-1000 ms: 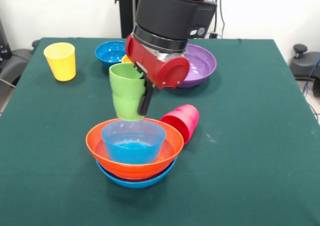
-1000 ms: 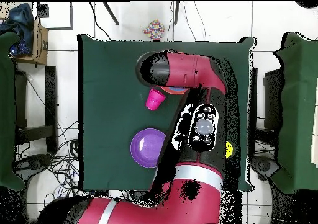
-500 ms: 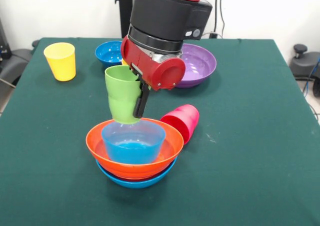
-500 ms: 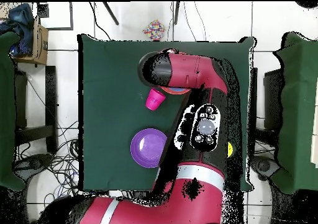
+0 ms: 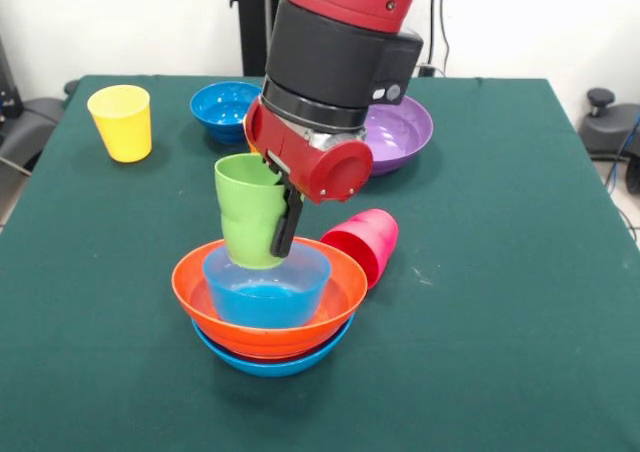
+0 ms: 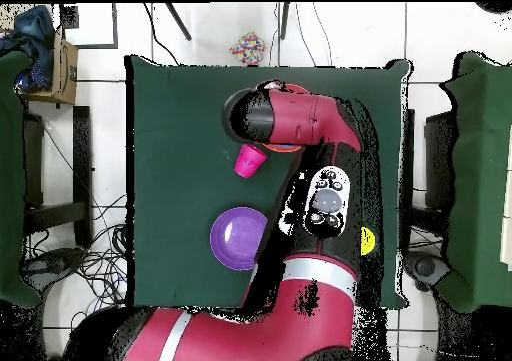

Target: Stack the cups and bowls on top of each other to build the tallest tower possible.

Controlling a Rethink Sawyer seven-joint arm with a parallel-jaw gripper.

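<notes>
Over the small light-blue bowl (image 5: 266, 284), the claw (image 5: 262, 217) apparently clamps the green cup (image 5: 249, 212), slightly tilted.

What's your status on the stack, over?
Gripper shut on green cup, its base dipping into small light-blue bowl atop the tower. Pink cup lies tipped beside it, not blocking.

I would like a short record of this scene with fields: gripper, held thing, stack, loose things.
gripper: gripper, shut on the green cup
held thing: green cup, upright, its base inside the small light-blue bowl's rim
stack: small light-blue bowl in the orange bowl, on the large light-blue bowl
loose things: yellow cup upright; pink cup on its side; purple bowl; dark-blue bowl
</notes>
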